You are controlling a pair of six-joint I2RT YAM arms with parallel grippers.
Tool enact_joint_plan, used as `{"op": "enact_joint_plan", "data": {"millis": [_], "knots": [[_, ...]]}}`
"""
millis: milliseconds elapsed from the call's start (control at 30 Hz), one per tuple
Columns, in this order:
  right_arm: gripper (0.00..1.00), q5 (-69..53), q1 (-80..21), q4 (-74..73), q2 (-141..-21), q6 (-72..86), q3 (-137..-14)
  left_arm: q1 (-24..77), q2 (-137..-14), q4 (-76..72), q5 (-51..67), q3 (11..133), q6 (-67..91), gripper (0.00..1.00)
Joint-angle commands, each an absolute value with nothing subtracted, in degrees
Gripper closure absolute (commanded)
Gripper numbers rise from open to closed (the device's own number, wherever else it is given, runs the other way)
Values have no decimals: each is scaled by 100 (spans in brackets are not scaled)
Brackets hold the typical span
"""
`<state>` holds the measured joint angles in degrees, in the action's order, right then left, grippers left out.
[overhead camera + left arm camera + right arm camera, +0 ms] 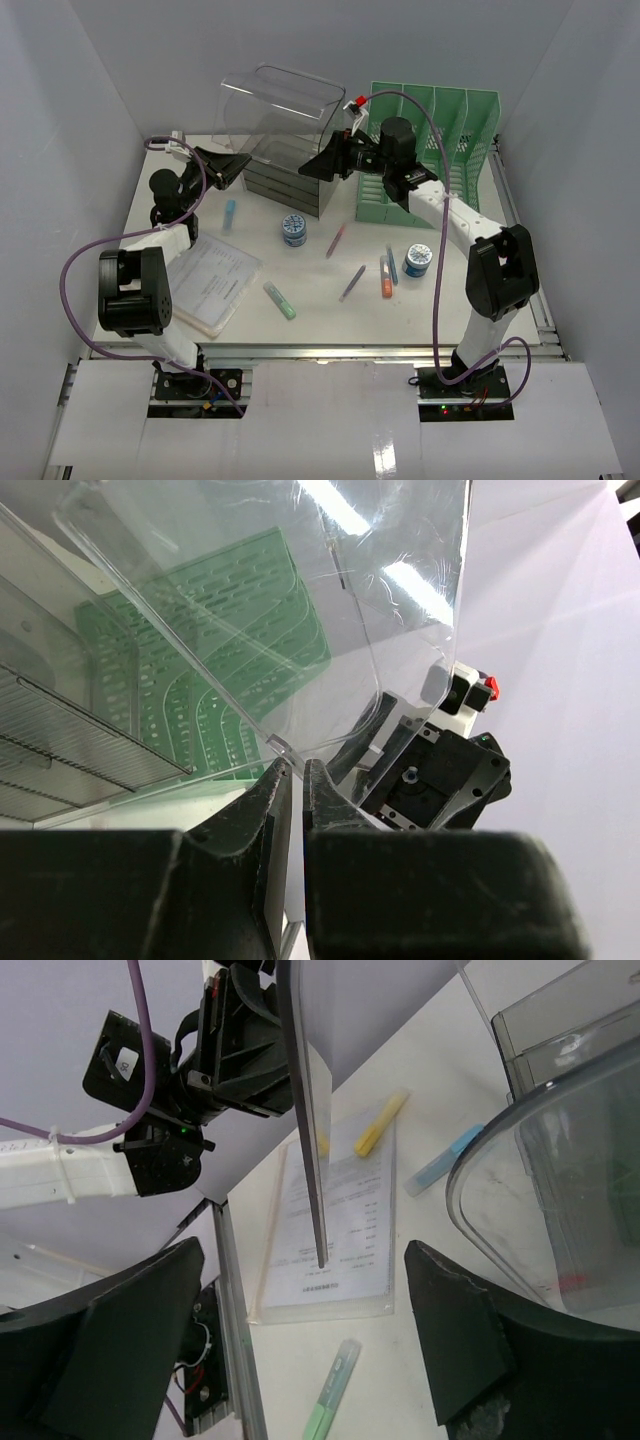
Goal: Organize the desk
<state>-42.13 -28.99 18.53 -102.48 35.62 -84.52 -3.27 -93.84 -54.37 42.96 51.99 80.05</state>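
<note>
The white desk [330,315] holds scattered pens and markers. A clear plastic lid [275,105] is held up, tilted, above the clear drawer box [285,180] at the back. My left gripper [240,163] pinches the lid's left lower edge; in the left wrist view its jaws [296,765] are closed on the lid's rim [300,610]. My right gripper [312,168] is at the lid's right side. In the right wrist view it [305,1250] is wide open, with a thin clear wall [305,1090] seen edge-on between the jaws, not touched.
A green file rack [440,150] stands back right. A document sleeve [210,280] lies front left. A green highlighter [279,299], a blue highlighter [229,215], two round blue tins [294,229] [417,261], pens [337,240] [352,283] and an orange marker [384,277] lie mid-desk.
</note>
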Motion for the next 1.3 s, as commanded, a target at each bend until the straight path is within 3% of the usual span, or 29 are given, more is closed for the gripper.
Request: {"op": "enact_joint_plan", "data": {"millis": [0,533,767,800,867,967,1000,1100,1267], "knots": [[18,-4212,-2909,2222,-10299,3735,-8759,-358,-9007,-5589,4472,5300,7998,100],[46,-4349,-3080,2716,-10476,4220,-8824,-359,-9017,-5375,4517,5454,7989,100],[70,-4380,-3094,2839,-10488,4295,-8833,-355,-9018,-5203,4570,5531,7954,100],[75,-4407,-3095,2917,-10475,4328,-8814,-360,-9015,-5136,4570,5538,7932,97],[82,-4440,-3103,2986,-10463,4361,-8802,-355,-9000,-4985,4575,5551,7871,80],[88,-4479,-3087,3073,-10434,4416,-8773,-359,-8929,-4509,4588,5572,7530,35],[89,-4482,-3078,3096,-10426,4427,-8772,-367,-8861,-4392,4601,5566,7369,26],[92,-4519,-3031,3190,-10408,4521,-8766,-417,-8598,-3802,4670,5493,6728,15],[92,-4563,-2942,3281,-10391,4723,-8800,-435,-7446,-2380,4189,5039,4807,11]]}}
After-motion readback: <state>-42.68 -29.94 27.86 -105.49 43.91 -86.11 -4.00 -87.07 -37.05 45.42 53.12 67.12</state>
